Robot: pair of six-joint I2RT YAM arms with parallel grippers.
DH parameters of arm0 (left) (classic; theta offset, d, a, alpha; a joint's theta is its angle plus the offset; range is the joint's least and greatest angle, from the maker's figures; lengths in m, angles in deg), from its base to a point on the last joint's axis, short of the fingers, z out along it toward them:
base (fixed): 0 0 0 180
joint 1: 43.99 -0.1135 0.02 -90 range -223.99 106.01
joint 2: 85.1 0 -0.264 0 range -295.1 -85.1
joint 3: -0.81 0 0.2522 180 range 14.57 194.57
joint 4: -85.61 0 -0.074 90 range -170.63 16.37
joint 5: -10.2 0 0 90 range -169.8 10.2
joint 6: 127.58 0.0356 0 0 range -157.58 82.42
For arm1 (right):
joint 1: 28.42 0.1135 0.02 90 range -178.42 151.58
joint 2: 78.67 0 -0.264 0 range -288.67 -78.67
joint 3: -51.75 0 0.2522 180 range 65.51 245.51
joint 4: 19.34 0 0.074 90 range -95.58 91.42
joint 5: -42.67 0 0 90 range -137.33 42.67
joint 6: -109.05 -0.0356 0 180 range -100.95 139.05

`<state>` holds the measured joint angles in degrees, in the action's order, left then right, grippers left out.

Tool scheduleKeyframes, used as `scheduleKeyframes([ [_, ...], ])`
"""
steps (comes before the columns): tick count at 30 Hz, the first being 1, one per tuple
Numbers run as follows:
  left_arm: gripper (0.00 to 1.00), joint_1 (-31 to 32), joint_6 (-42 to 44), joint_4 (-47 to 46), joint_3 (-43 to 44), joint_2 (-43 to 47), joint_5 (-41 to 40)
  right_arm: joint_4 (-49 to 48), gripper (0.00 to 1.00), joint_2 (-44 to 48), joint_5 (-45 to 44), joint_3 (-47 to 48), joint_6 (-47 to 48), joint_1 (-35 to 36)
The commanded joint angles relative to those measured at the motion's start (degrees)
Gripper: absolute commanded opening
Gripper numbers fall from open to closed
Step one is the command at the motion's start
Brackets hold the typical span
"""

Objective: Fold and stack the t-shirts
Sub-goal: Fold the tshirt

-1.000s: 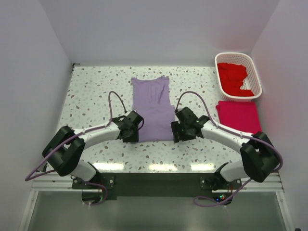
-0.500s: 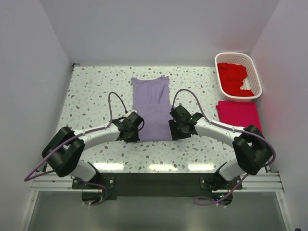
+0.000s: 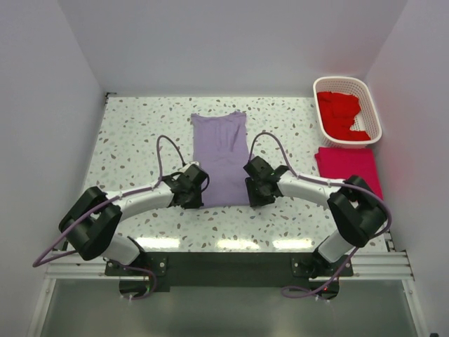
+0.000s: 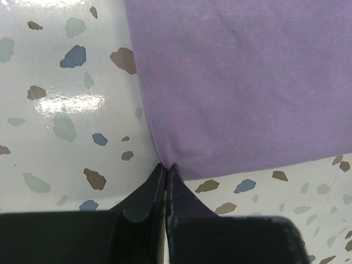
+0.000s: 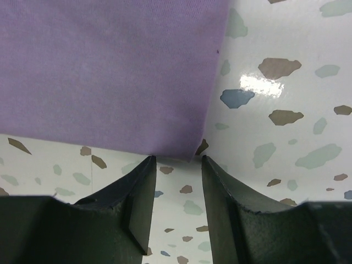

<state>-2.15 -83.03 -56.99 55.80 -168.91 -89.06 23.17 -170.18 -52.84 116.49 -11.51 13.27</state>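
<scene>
One corner of purple t-shirt (image 4: 236, 82) is touched by left gripper (image 4: 166, 165), tips pressed together; pinch can't be seen. Right gripper (image 5: 177, 159) is held spread.

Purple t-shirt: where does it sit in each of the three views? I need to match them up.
Top external: purple t-shirt lies flat at the centre of the table.
Left wrist: fills the upper right, near-left corner pinched by the shut left gripper.
Right wrist: fills the upper left, near-right corner just before the open right gripper.
Shared landmark: the shirt's near hem.
</scene>
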Motion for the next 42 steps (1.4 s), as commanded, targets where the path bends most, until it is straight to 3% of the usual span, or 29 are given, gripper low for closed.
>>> scheduleKeyframes([
  [1, 0.0, 0.8, -0.3, 2.9, -2.7, -0.8, 2.1, 1.1, 0.43, 2.6, -2.0, 1.0, -1.2, 0.5],
  [6, 0.0, 0.8, -0.3, 2.6, -2.7, -0.7, 2.4, 3.4, 0.44, 3.4, -4.9, 3.2, -0.8, 0.5],
  [13, 0.0, 0.8, -0.3, 2.6, -3.0, -0.3, 2.2, -0.8, 0.42, -1.0, -4.2, 1.9, -1.2, 0.5],
  [21, 0.0, 0.9, -0.1, 2.9, -3.3, -0.1, 2.4, -0.5, 0.34, -5.0, -4.2, 0.6, -1.2, 0.6],
  [28, 0.0, 0.8, -0.2, 3.3, -4.1, 0.2, 1.9, -0.4, 0.2, -4.7, -4.1, -2.3, -1.3, 0.7],
  [31, 0.0, 0.8, 0.1, 3.5, -4.1, 0.2, 2.5, 0.7, 0.08, -4.3, -4.2, -2.2, -0.5, 0.6],
  [32, 0.0, 0.8, 0.2, 3.8, -4.2, 0.3, 2.9, 1.2, 0.0, -3.9, -3.8, -2.3, 0.1, 0.8],
  [35, 0.0, 1.5, 0.5, 5.7, -4.2, 1.6, 4.4, 5.0, 0.0, -1.3, -3.3, -2.6, 0.9, 2.7],
  [41, 0.0, 11.7, -6.2, 16.1, -5.6, 9.5, 5.0, 17.0, 0.0, 7.2, 2.1, -4.1, -3.5, 15.6],
  [42, 0.0, 16.3, -9.9, 19.3, -6.2, 10.8, 5.6, 19.0, 0.0, 10.0, 2.6, -4.0, -6.2, 18.0],
])
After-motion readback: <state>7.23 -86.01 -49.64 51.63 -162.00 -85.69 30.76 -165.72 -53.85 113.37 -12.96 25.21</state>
